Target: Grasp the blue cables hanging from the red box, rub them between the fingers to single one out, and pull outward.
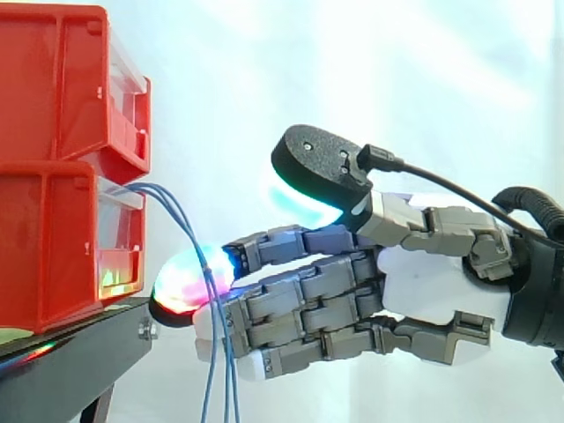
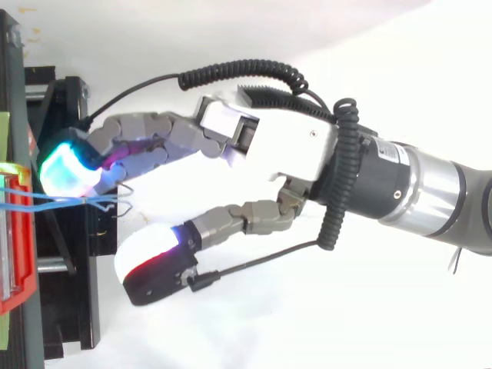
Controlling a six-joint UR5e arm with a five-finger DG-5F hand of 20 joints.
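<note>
Clearly, the blue cables (image 1: 192,233) are seen leaving the front of the lower red box (image 1: 53,247) at the left of the side view, arching out and then hanging freely past the edge of the black stand (image 1: 88,344) to the bottom of the frame. The hand (image 1: 441,282) is reached in from the right with its fingers held nearly straight and the thumb (image 1: 317,167) lifted well apart from them, so it is wide open and nothing is gripped. The glowing fingertips (image 1: 185,284) are placed right at the strands, which cross in front of the pads in the side view. In the top view the cables (image 2: 46,202) are shown running from the left edge into the gap between the fingertips (image 2: 65,171) and the thumb (image 2: 154,265), just beside the fingers. The strands are judged to be thin, light and limp, likely to slide and bunch together under the thick pads, and easily lost if pressed too loosely. A hold is best taken just below the arch, where the strands hang close together, with the thumb closed onto the pads gently enough that one strand can be rolled apart before any outward pull is made.
</note>
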